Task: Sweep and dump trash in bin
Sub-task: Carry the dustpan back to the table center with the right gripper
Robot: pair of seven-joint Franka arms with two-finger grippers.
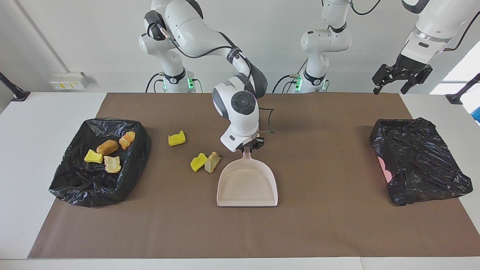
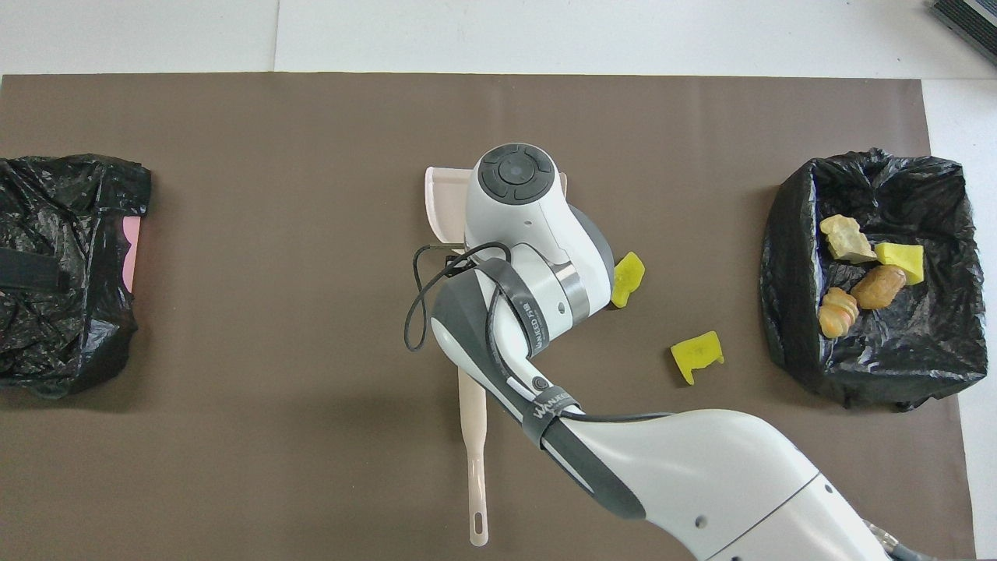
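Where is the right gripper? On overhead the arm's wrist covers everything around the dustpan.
Observer: The right gripper is at the handle of the dustpan, which lies flat on the mat, empty.
Operator: Any trash hidden under the arm?
Observer: Yes, a tan chunk lies against the yellow piece, beside the pan.
Operator: And the left gripper?
Observer: The left gripper waits raised and open, toward the left arm's end of the table.

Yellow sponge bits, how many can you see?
3. One yellow sponge piece lies in the bin bag at the right arm's end. One sits alone on the mat. One touches a tan chunk beside the dustpan. None looks hidden.
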